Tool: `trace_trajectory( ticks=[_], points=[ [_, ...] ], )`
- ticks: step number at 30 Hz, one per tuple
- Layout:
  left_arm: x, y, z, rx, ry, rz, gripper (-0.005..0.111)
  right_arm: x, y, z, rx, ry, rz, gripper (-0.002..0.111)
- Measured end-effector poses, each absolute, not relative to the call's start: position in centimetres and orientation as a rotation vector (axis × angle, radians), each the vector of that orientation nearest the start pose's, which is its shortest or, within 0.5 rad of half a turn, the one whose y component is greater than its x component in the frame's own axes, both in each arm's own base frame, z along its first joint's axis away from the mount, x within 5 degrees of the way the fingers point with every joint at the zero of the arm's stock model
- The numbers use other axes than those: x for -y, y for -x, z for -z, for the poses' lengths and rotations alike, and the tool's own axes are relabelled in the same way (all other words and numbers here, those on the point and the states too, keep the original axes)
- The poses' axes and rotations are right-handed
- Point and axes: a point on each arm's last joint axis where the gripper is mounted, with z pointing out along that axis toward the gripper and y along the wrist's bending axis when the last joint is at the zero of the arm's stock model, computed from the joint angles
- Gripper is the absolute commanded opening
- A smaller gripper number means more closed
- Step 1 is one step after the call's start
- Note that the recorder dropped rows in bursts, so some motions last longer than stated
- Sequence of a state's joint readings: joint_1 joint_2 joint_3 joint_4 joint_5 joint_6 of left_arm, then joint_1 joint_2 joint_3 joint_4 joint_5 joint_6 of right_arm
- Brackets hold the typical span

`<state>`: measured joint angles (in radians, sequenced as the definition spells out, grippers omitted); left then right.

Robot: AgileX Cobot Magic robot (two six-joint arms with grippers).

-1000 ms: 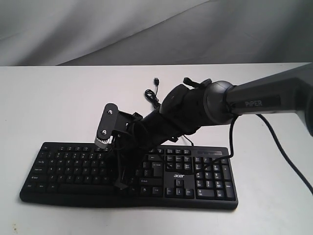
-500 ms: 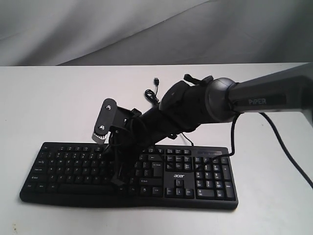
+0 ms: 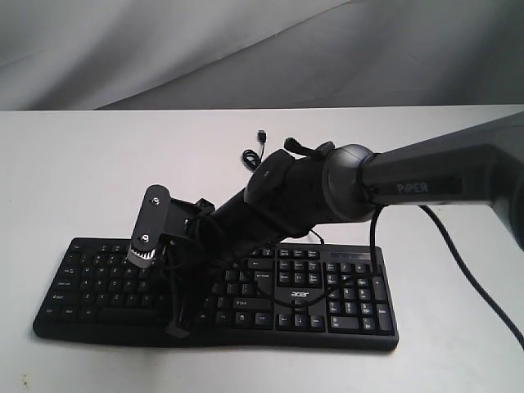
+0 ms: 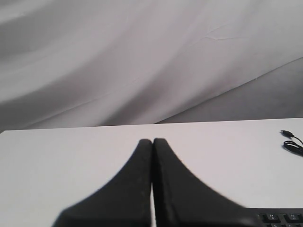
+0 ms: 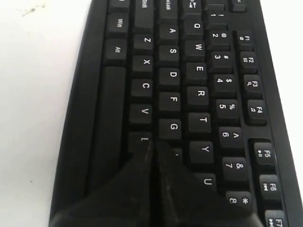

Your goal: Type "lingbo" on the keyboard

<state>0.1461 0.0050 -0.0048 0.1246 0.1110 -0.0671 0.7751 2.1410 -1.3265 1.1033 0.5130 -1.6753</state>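
Your right tool (image 3: 178, 326) sits further toward the table's left edge than a second ago. It has moved a little way across the letter block, and its height has stayed about the same. Its fingers are pressed together into a single point. In the right wrist view that point (image 5: 152, 147) covers most of the B key (image 5: 138, 141), with V (image 5: 144, 111) and G (image 5: 173, 126) clear just beside it. You cannot tell whether it touches yet.

That shift suggests you are on the "b" of the word, with "o" left to reach back for.

The keyboard lies along the table's (image 3: 82, 164) near edge, its cable (image 3: 255, 155) trailing toward the far edge. Your left tool (image 4: 152, 144), fingers also together, hangs over bare table off the keyboard's corner.
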Motion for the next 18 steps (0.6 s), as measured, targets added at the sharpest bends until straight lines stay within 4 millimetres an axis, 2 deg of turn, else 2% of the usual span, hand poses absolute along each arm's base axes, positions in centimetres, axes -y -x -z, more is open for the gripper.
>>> trace_trajectory(
  ticks=[18],
  points=[
    [-0.95, -5.59, -20.45, -1.594, 0.082, -0.169, 0.001, -33.58, -27.52, -11.46, -1.796, 1.792, -0.646, 0.0]
  ],
)
